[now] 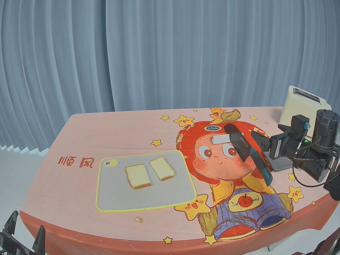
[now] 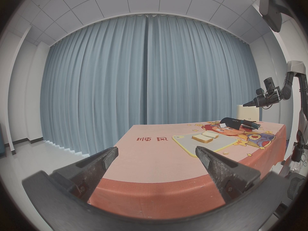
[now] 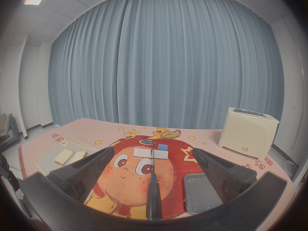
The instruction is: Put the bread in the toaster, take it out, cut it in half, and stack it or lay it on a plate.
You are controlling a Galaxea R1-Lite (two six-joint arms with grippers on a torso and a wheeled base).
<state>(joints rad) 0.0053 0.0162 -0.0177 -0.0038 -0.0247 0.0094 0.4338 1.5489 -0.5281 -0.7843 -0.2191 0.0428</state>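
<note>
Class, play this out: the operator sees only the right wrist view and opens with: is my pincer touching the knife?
Observer: No. The right pincer hangs above the knife, clear of it.
Operator: And the other arm?
Observer: The left pincer is open, off the near left corner of the table, far from the bread.
Operator: Anything loose up front?
Observer: A crumb lies on the table just in front of the cutting board.
</note>
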